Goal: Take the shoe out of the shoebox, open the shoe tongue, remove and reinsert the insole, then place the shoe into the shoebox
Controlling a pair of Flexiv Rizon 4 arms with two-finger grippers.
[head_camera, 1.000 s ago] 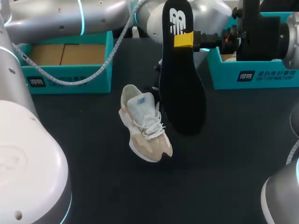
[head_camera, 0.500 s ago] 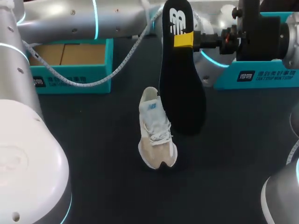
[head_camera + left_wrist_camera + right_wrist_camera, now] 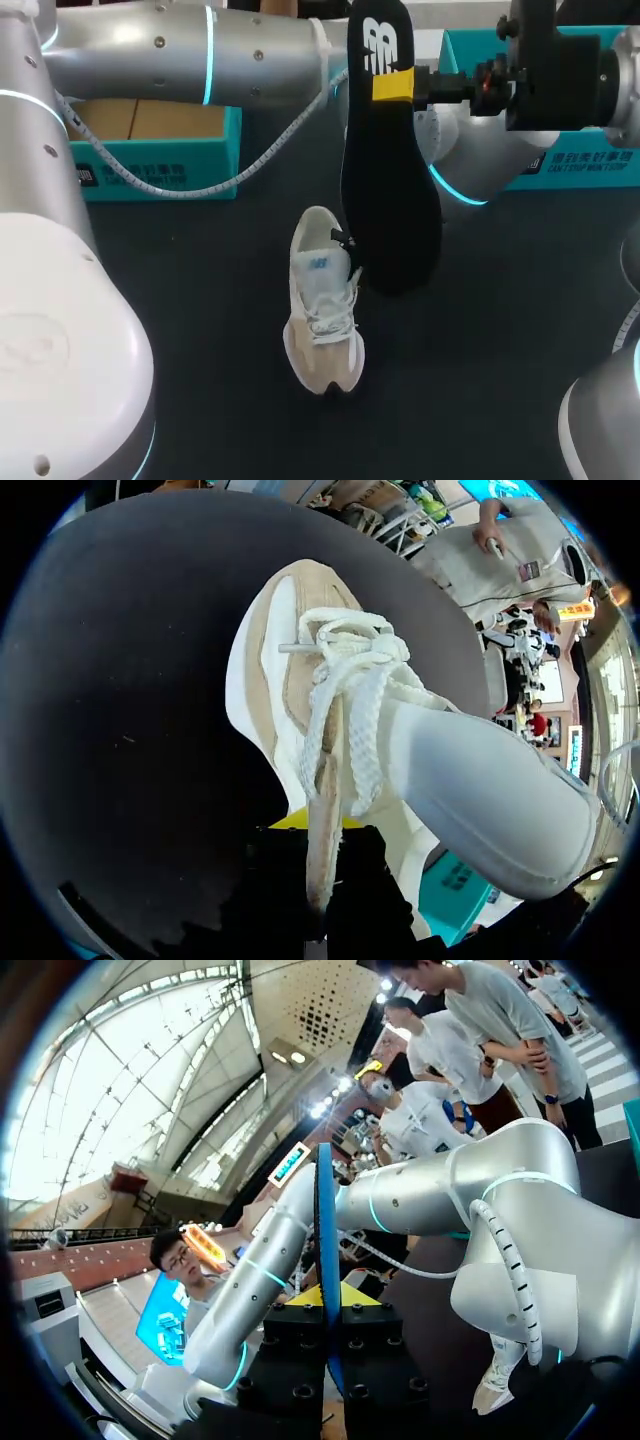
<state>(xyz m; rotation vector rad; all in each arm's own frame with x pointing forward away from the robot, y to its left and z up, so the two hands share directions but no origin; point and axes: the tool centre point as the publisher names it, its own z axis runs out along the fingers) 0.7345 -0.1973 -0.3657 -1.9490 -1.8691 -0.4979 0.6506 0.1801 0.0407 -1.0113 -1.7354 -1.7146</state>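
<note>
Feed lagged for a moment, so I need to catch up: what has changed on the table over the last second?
The left gripper, shut on the shoe, has swung it around: its toe pointed toward the head view's lower right and now points nearly straight at the camera, and the shoe is a little nearer. The left arm swept rightward. The right gripper keeps the insole upright in the same spot.

One dark worktop (image 3: 200, 330) carries one beige-and-white sneaker (image 3: 322, 305) at centre, with one black insole (image 3: 385, 170) at its 1 o'clock. Two teal shoebox parts: the left part (image 3: 150, 172) at 10 o'clock, the right part (image 3: 590, 165) at 2 o'clock. Two silver arms, left arm (image 3: 180, 55) and right arm (image 3: 575, 75), bear two grippers: left gripper (image 3: 318, 840), right gripper (image 3: 328, 1305).
</note>
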